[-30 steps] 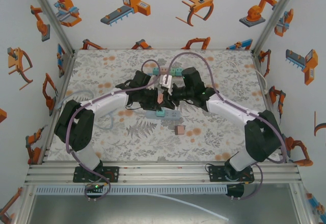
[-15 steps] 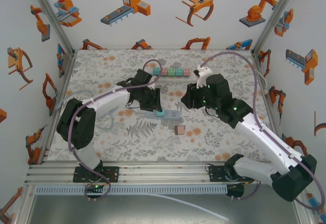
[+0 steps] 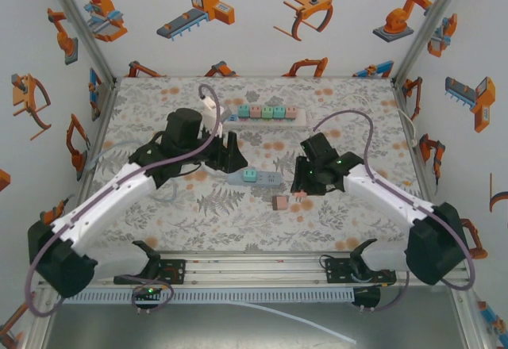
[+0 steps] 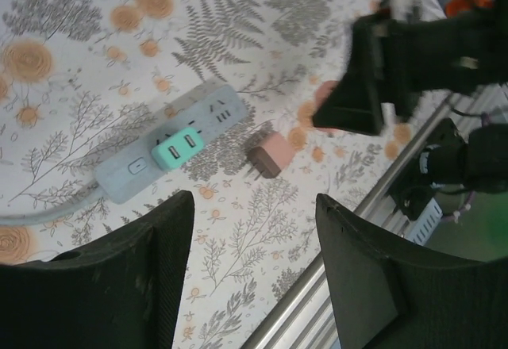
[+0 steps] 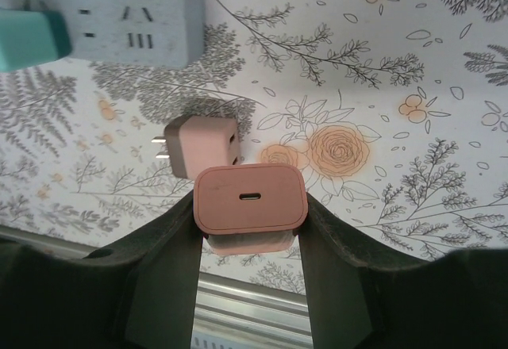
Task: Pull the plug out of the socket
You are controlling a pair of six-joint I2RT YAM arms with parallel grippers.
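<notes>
While off socket [image 5: 119,24], plug [image 5: 250,198] in right claw [image 5: 250,226]

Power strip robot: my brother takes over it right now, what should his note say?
Left end effector: open, empty, near the power strip.
Right end effector: shut on the pink plug, clear of the strip.
A loose pink plug lies on the table.
Done: both pink ones are out.
Left: the teal plug sits in the strip; pull it off.

Left claw [image 4: 254,238] & right claw [image 5: 250,238] black; arms [image 3: 119,194] white w/ black joints [image 3: 184,127], lilac cables [image 3: 361,123].
</notes>
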